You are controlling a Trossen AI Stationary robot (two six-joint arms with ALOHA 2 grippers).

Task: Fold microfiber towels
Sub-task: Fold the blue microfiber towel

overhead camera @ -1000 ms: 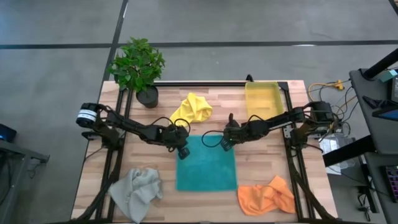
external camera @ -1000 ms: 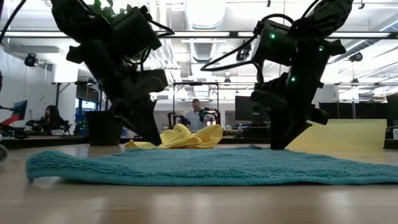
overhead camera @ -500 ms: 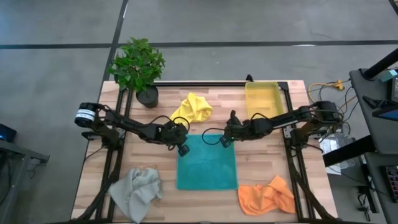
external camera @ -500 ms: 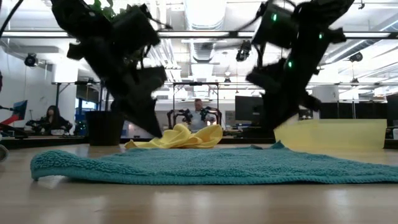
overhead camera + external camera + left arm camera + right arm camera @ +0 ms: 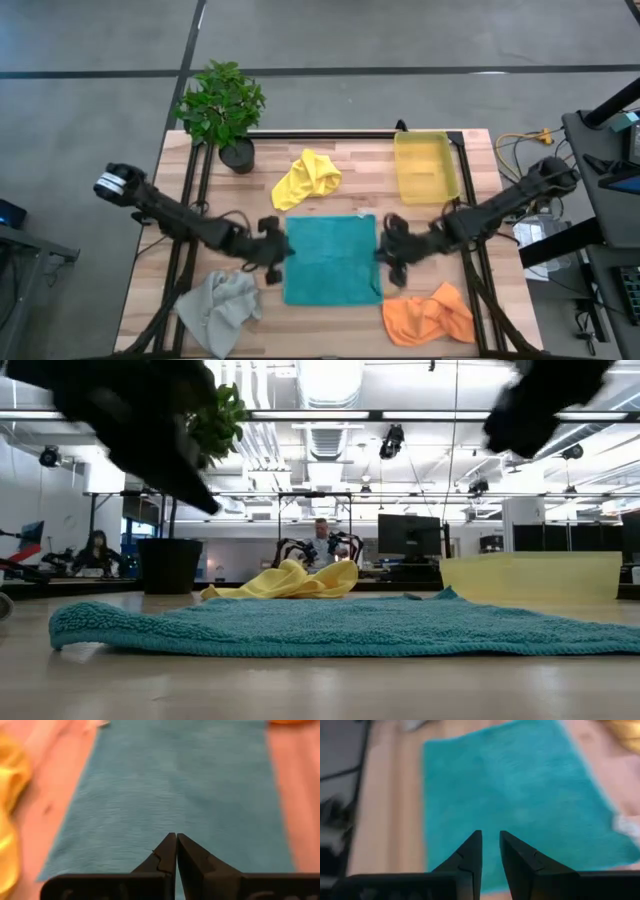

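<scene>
With the left claw [image 5: 272, 262] clenched empty and the right claw [image 5: 390, 262] slightly parted (holding nothing), each should pinch the teal towel [image 5: 331, 258] edge beside it evenly.

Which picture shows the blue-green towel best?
The high view: the whole teal towel lies flat between both hands. The low view shows it only at a flat angle. The wrist views show parts of it.
</scene>
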